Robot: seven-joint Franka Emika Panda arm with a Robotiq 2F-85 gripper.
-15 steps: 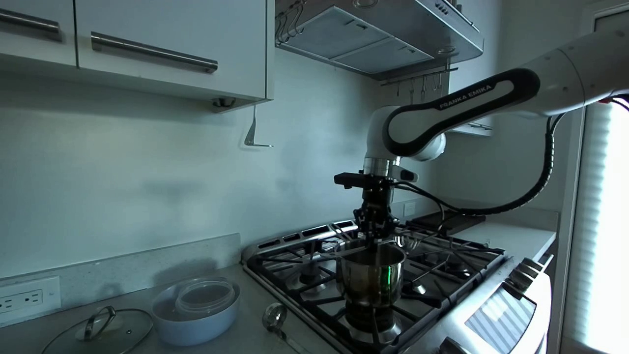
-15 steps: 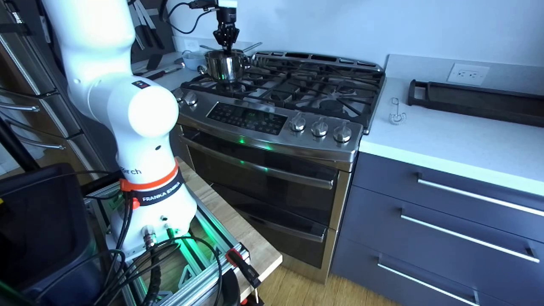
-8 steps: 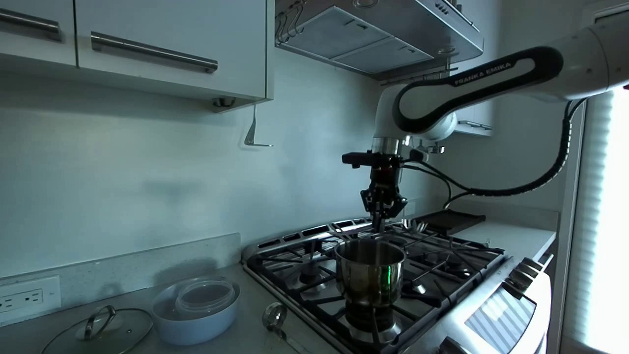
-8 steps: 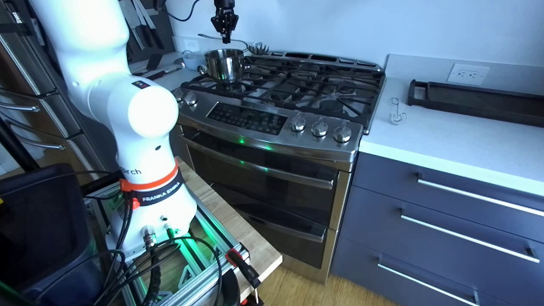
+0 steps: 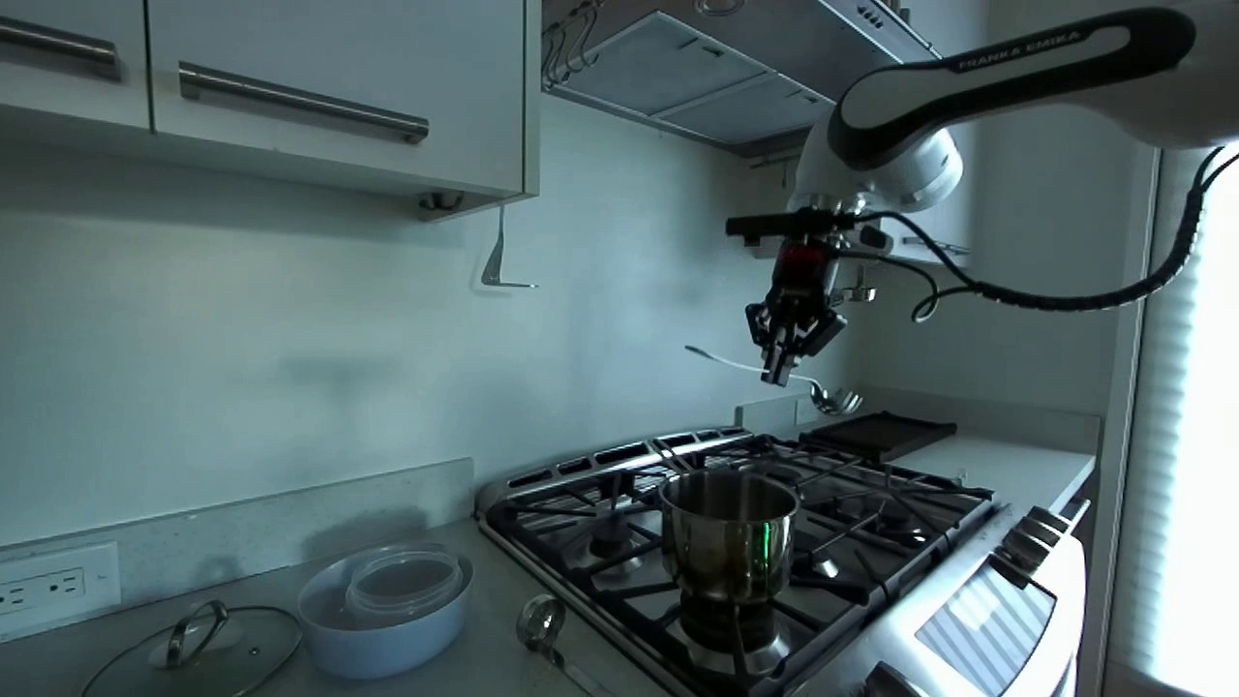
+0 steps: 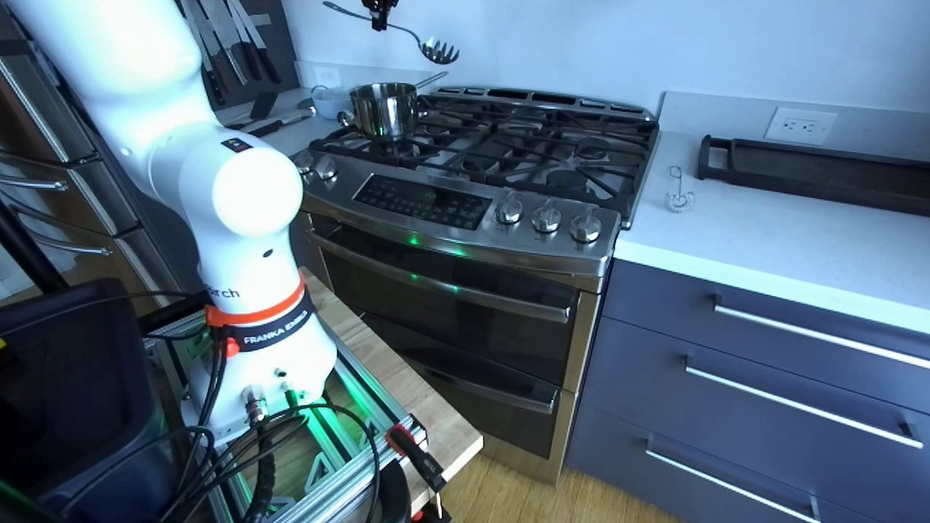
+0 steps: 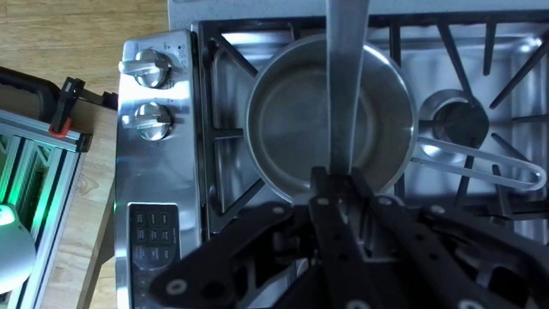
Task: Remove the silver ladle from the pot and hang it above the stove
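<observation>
My gripper point(image 5: 775, 376) is raised above the pot, its fingers pinched around the handle of the silver ladle point(image 5: 838, 402). The ladle hangs roughly level, sloping down to a toothed metal head point(image 6: 439, 52). In the wrist view the handle point(image 7: 344, 86) runs from between my fingertips up to the top of the picture. The shiny steel pot point(image 5: 731, 557) stands on a burner of the stove point(image 6: 429, 250), and the wrist view shows its bare inside floor point(image 7: 296, 128). Only the lower end of the gripper point(image 6: 378, 25) shows in an exterior view, at the top edge.
Under the range hood point(image 5: 697, 77) are several hooks point(image 5: 584, 48). Near the stove's edge lie a round-headed utensil point(image 5: 540, 624), a white bowl point(image 5: 382, 644) and a glass lid point(image 5: 242, 658). A long pot handle point(image 7: 480, 163) sticks out over the grates. A flat utensil point(image 5: 498, 261) hangs below the cabinet.
The gripper has risen from the pot's rim, carrying the ladle up and away from the pot. The pot has stayed in place.
</observation>
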